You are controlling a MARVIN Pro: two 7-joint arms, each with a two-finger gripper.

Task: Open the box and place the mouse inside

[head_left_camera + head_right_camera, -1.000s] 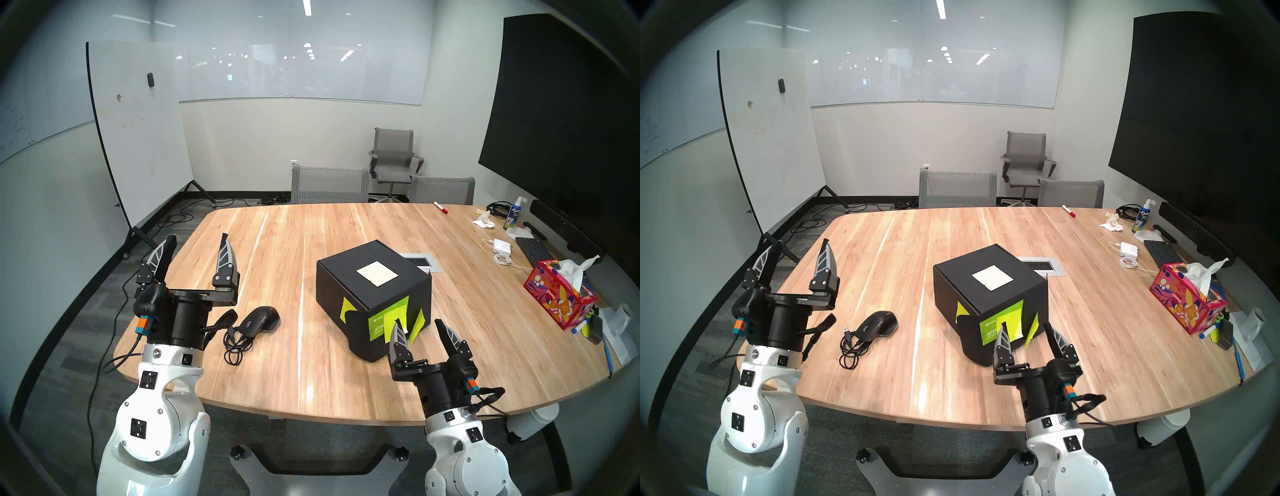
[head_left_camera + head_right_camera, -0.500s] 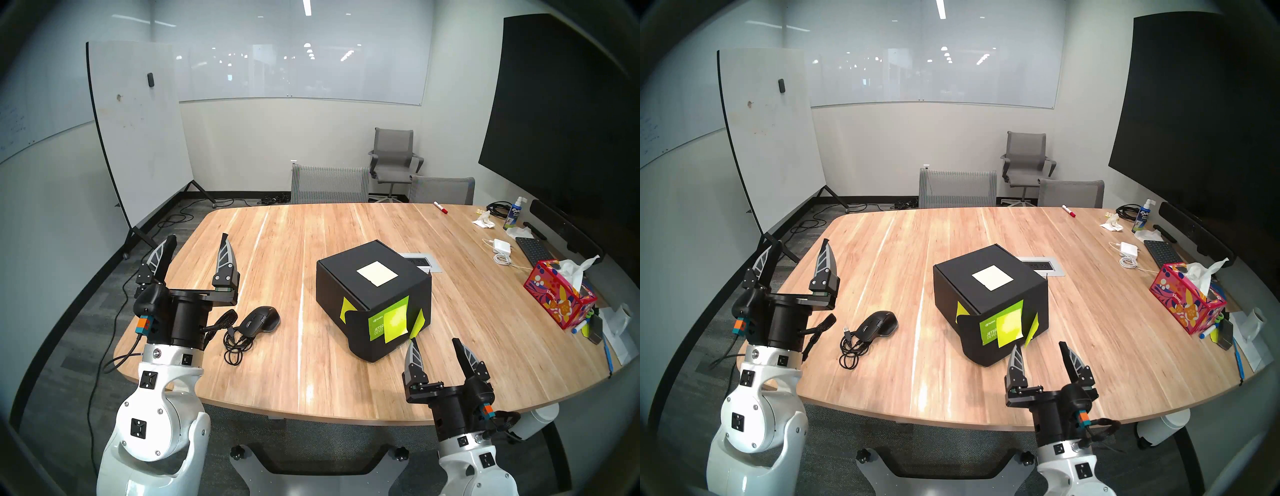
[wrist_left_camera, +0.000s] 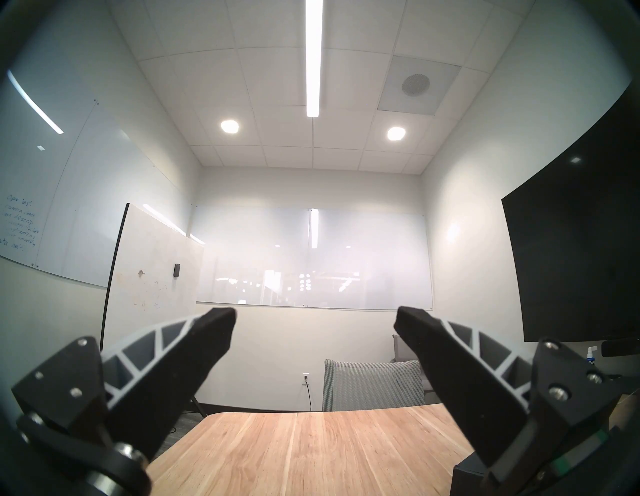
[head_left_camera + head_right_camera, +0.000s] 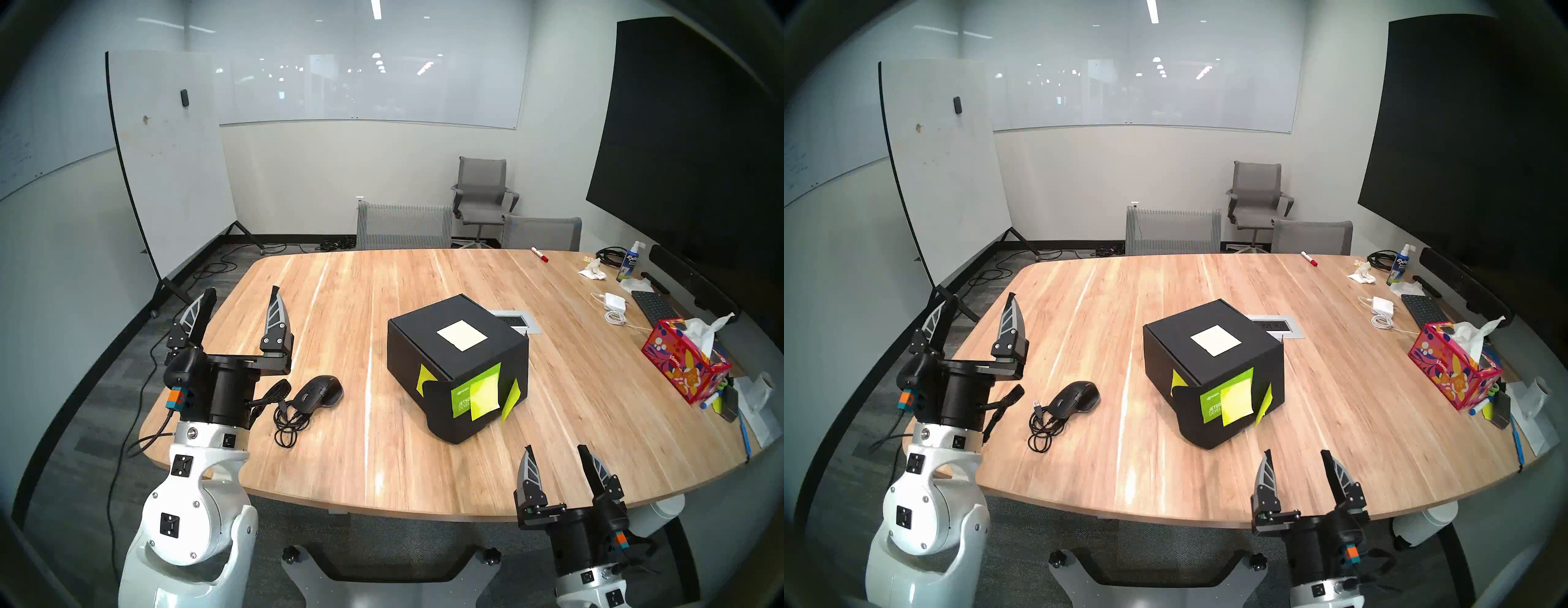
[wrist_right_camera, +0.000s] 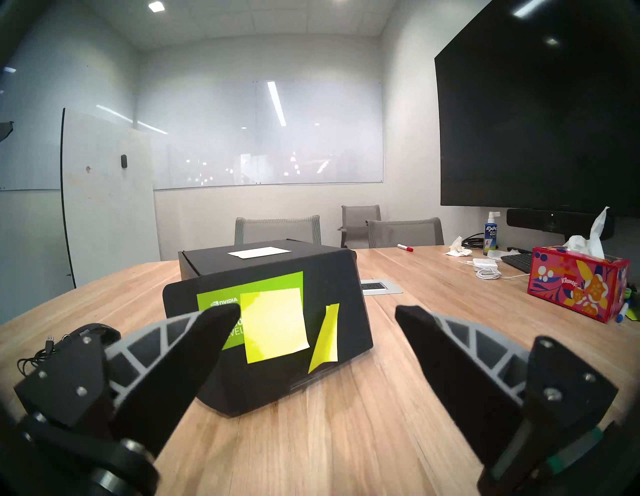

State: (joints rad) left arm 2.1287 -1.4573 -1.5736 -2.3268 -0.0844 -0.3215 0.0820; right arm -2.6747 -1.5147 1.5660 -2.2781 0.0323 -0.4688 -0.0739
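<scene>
The black box (image 4: 457, 366) is seen near the middle of the wooden table (image 4: 373, 467), with its lid shut. A cream square sticker (image 4: 462, 335) is stuck on top, and a green label (image 4: 463, 399) with yellow sticky notes (image 4: 485, 390) is stuck on the front flap. The black mouse (image 4: 319, 393) is found on the table to the left of the box, well apart from it, and its thin cable (image 4: 289, 424) is coiled just beside it.

The right gripper (image 4: 556, 451) is held over the near table edge, in front of the box and apart from it. Its fingers are spread wide and nothing is held. The left gripper (image 4: 242, 294) is lifted above the table's left side, to the left of the mouse. Its fingers are spread wide too, with nothing between them.

A red tissue box (image 4: 685, 367) is seen far off on the right.
</scene>
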